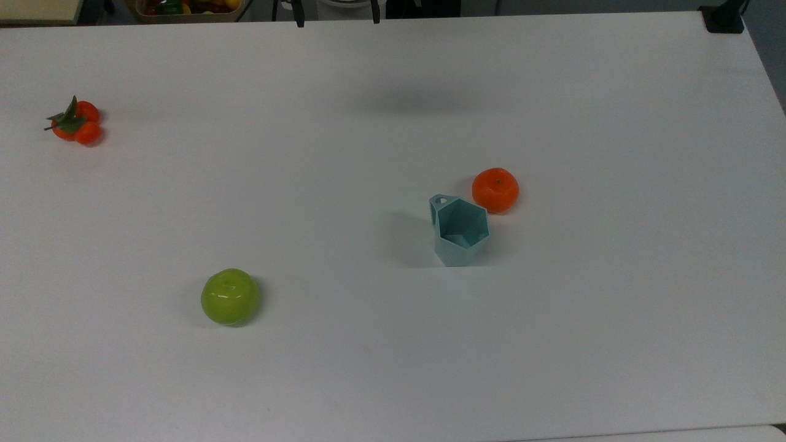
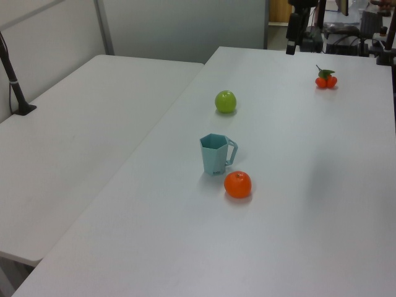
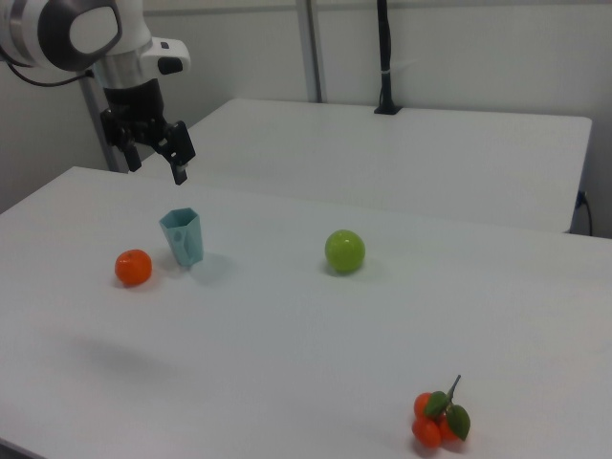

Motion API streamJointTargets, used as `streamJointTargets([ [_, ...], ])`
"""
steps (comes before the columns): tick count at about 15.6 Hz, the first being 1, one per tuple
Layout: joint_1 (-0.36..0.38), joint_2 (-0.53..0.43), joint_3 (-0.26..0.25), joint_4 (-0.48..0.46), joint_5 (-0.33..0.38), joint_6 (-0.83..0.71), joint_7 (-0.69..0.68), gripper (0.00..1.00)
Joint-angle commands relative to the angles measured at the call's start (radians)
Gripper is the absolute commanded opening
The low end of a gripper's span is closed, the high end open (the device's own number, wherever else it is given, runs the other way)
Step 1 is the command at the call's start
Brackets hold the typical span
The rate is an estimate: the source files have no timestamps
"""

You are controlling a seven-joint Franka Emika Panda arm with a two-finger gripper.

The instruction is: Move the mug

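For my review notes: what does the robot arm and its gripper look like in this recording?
In the right view, the arm has glossy white rounded shells with a dark grey joint cap and a thin dark cable at its side. Its white wrist carries a small black patch, and below it sits a black two-finger gripper with slim, dark fingers.

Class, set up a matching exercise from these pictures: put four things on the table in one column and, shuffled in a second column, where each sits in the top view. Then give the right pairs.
Things
1. mug
2. orange
3. green apple
4. leafy cluster of small oranges

Places in the top view
A. far left, near the table's edge
B. lower left of centre, alone
C. right of centre, upright, open and empty
D. just up and right of the mug

Pairs: 1-C, 2-D, 3-B, 4-A
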State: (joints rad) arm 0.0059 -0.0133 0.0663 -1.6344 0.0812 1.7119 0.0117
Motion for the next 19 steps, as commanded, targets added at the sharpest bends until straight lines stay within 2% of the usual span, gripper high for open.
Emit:
streamJointTargets([
  [1,0.025,-0.014,-0.02,-0.022,-0.012,0.018,-0.019,1.0],
  [14,0.025,-0.011,-0.02,-0.051,-0.006,0.031,-0.035,1.0],
  [19,0.013,-0.007,-0.02,-0.067,-0.003,0.029,-0.332,1.0],
])
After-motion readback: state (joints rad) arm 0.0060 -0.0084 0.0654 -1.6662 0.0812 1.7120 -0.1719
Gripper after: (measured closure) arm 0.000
